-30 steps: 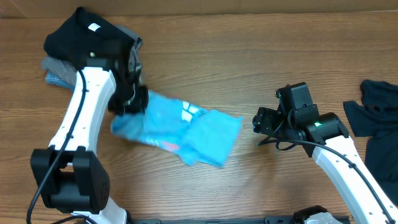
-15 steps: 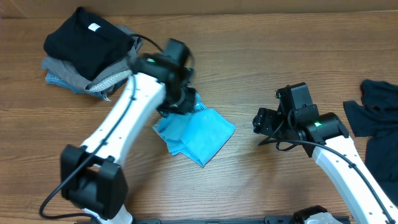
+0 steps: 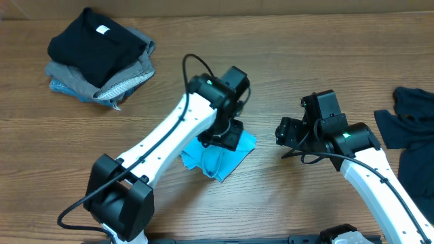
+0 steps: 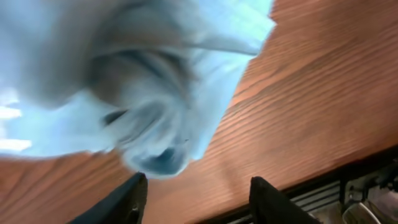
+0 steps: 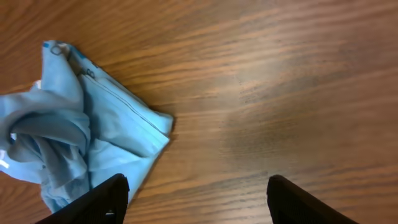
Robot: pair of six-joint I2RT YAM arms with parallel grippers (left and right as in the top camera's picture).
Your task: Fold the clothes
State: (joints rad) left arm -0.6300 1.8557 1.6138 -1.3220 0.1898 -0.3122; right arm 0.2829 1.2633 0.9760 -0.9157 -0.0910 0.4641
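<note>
While the left tool (image 4: 199,196) is closing its jaws, the blue T-shirt (image 3: 218,161) is lying bunched farther right. The right tool (image 5: 196,196) is staying wide, empty.

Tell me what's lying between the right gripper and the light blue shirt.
Nothing: only bare wooden table separates the right gripper from the light blue shirt. The overhead view shows the gap, and the right wrist view confirms it.

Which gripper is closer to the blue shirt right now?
Left. The left gripper is right over the blue shirt, with its jaws apart well above the fabric. The right gripper is off to one side, clear of it.
</note>
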